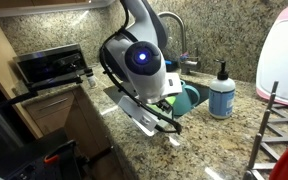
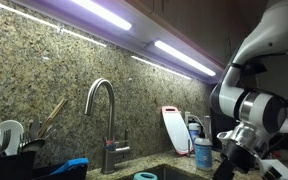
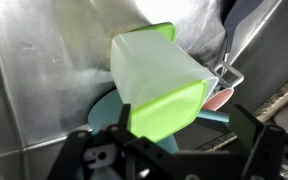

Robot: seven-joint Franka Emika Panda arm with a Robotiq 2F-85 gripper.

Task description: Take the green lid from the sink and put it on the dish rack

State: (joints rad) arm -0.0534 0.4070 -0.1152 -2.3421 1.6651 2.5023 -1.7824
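Note:
The green lid (image 3: 156,85), pale lime and translucent, lies tilted in the sink (image 3: 39,70), resting on a teal item (image 3: 106,112). My gripper (image 3: 164,142) is open right over it. One dark finger is left of the lid's near edge and one is right of it, and neither touches it. In an exterior view the gripper (image 1: 164,106) hangs low over the basin beside the faucet (image 1: 174,35), with a sliver of the green lid (image 1: 168,100) showing. The dish rack (image 1: 272,122) stands at the right on the granite counter.
A teal jug (image 1: 190,98) sits in the basin and a blue soap bottle (image 1: 221,92) stands beside it. A pink item (image 3: 220,97) and a wire piece (image 3: 229,70) lie past the lid. A utensil caddy (image 2: 4,152) and a cutting board (image 2: 174,128) line the wall.

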